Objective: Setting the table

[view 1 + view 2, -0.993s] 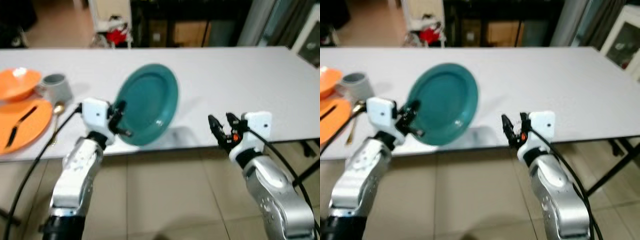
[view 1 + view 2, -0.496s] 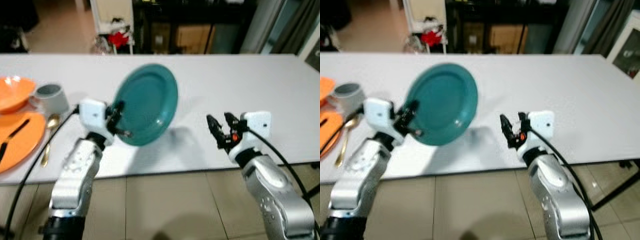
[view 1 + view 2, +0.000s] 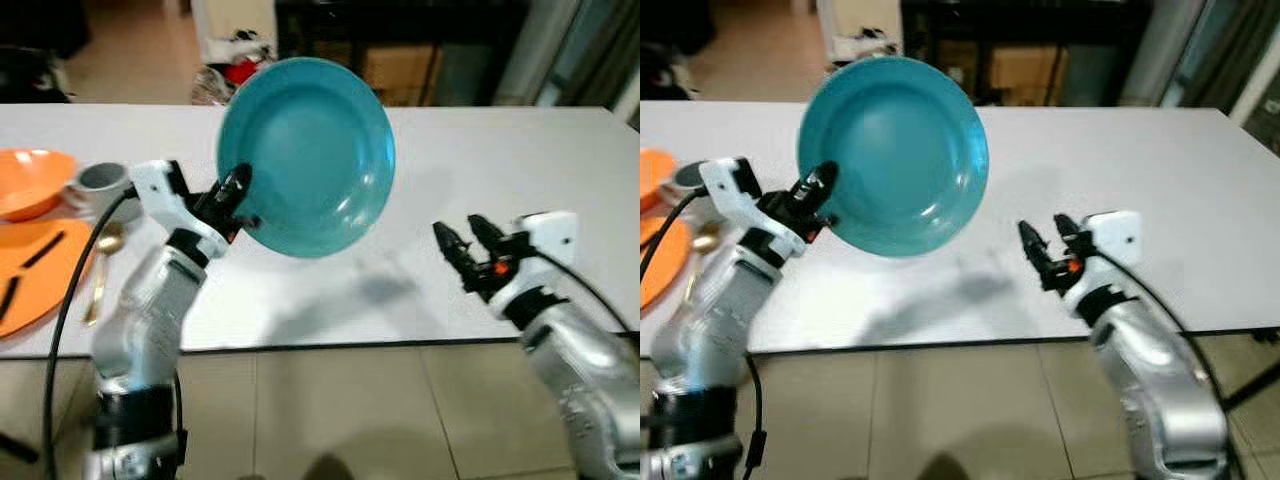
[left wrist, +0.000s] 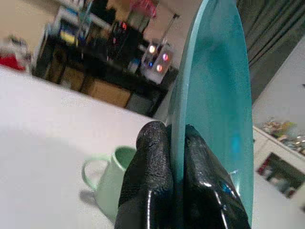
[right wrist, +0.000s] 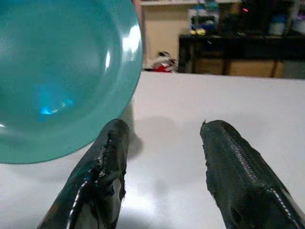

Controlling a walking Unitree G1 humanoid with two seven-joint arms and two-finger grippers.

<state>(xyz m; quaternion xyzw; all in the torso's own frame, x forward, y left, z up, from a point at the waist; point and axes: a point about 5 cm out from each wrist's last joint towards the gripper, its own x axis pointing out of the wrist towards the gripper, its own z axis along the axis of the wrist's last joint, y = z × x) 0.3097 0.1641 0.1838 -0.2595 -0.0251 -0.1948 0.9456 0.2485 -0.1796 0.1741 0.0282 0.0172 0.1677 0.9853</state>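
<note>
A teal plate (image 3: 305, 155) hangs in the air above the white table (image 3: 500, 150), tilted nearly upright with its hollow side facing me. My left gripper (image 3: 238, 198) is shut on its lower left rim; in the left wrist view the two black fingers (image 4: 152, 162) pinch the plate's edge (image 4: 214, 95). My right gripper (image 3: 465, 245) is open with nothing between its fingers, well above the table, to the right of the plate. In the right wrist view the plate (image 5: 57, 71) sits just beyond the right gripper (image 5: 164, 126).
At the table's left end are an orange bowl (image 3: 30, 180), a grey mug (image 3: 100, 185), an orange plate (image 3: 35, 275) with a black utensil on it, and a gold spoon (image 3: 100, 270). Dark furniture stands behind the table. Tiled floor lies in front.
My left gripper has raised the teal plate higher above the table and turned it more towards me. The right gripper has stayed open in about the same place.
</note>
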